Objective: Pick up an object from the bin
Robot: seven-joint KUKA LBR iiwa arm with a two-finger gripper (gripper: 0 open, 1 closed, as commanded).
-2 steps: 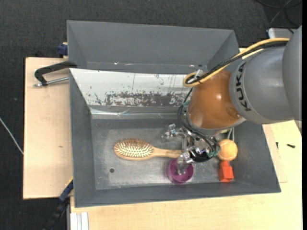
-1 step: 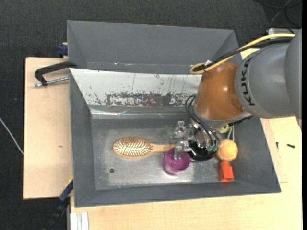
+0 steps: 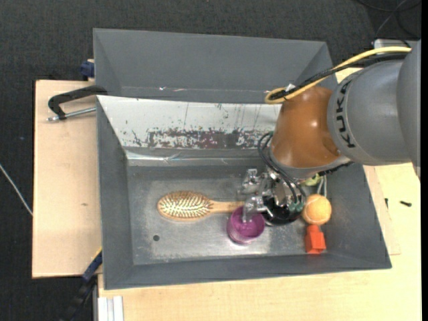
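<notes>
Arm (image 3: pixel 381 112) comes in from the view's right, in the upper half. It has a big rounded grey link with black lettering on the side that faces left. The wrist wears an orange-brown cover (image 3: pixel 304 129), domed and glossy, angled down and to the left. A yellow cable (image 3: pixel 348 62) runs along the top of the grey link and loops at the cover's upper edge. Thin black cables (image 3: pixel 267 154) curve under the cover's lower left. Gripper (image 3: pixel 250 196) is silver metal, hangs just below the cover, lowered, pointing down, at lower centre-right of the view. Wrist is bent steeply downward.
</notes>
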